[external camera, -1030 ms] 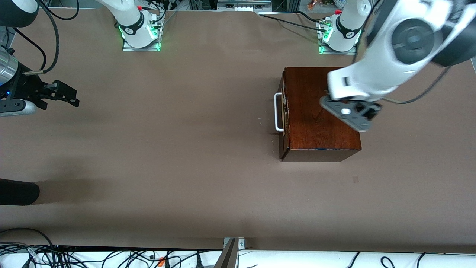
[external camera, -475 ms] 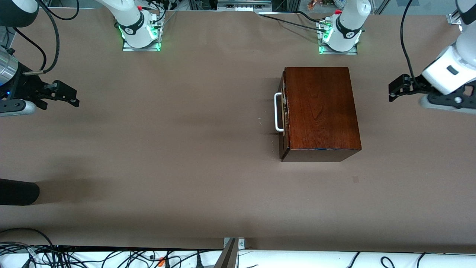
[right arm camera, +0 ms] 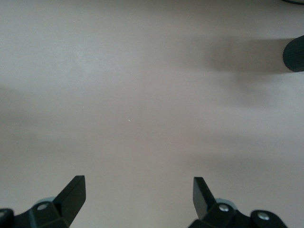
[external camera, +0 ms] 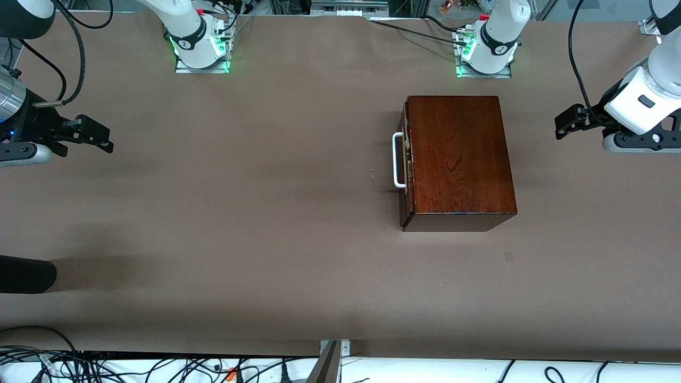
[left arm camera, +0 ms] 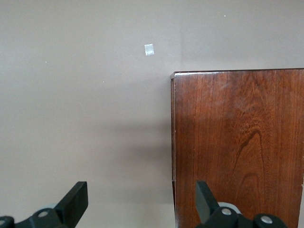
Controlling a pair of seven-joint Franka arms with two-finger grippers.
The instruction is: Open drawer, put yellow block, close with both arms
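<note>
The dark reddish-brown wooden box point(external camera: 460, 159) stands on the table toward the left arm's end. Its drawer point(external camera: 406, 170) is shut, and the white bar handle point(external camera: 397, 160) faces the right arm's end. The yellow block is not in view. My left gripper point(external camera: 565, 125) is open and empty, in the air beside the box at the left arm's end. The left wrist view shows the gripper point(left arm camera: 140, 197) and the box top point(left arm camera: 237, 142). My right gripper point(external camera: 104, 137) is open and empty at the right arm's end of the table, over bare table in the right wrist view point(right arm camera: 139, 190).
A black rounded object point(external camera: 26, 274) pokes in at the right arm's end, nearer the front camera, and also shows in the right wrist view point(right arm camera: 294, 54). A small pale mark point(external camera: 509, 256) lies on the brown table point(external camera: 266, 213) near the box. Cables run along the front edge.
My left arm has swung from over the box top out to the left arm's end of the table. The right arm and the box have not moved.
</note>
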